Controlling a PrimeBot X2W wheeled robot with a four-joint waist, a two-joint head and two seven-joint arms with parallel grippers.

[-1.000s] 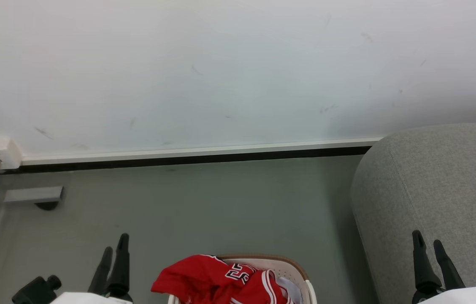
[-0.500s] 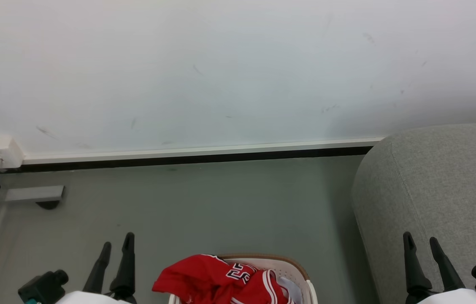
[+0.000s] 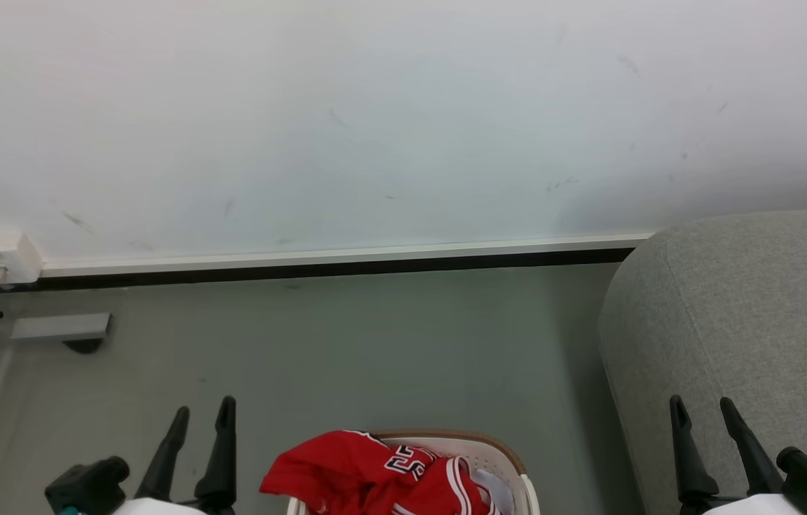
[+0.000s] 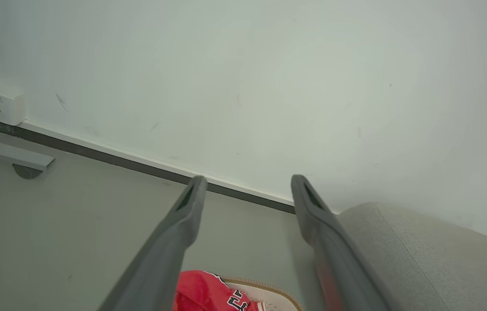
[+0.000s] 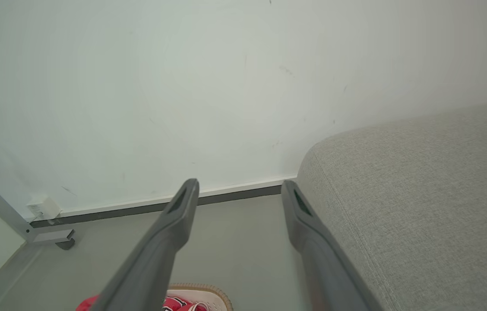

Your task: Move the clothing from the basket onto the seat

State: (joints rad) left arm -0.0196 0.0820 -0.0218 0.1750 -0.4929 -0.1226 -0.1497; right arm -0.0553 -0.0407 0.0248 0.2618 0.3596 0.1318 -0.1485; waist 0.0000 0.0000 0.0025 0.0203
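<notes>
Grey floor (image 3: 375, 343); basket (image 3: 481, 450) & sofa (image 3: 732, 322) on it

Seemingly white forearms (image 3: 153, 508); 2 dark tapered fingers (image 3: 223, 447) each.

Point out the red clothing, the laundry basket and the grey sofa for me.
Red clothing (image 3: 335, 468), head view, on the red fabric.
Laundry basket (image 3: 446, 434), head view, on its brown rim.
Grey sofa (image 3: 754, 315), head view, on its upholstered top.

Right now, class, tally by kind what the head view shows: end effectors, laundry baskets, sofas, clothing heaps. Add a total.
End effectors: 2 (left end effector, right end effector)
Laundry basket: 1
Sofa: 1
Red clothing heap: 1
Total: 5
</notes>
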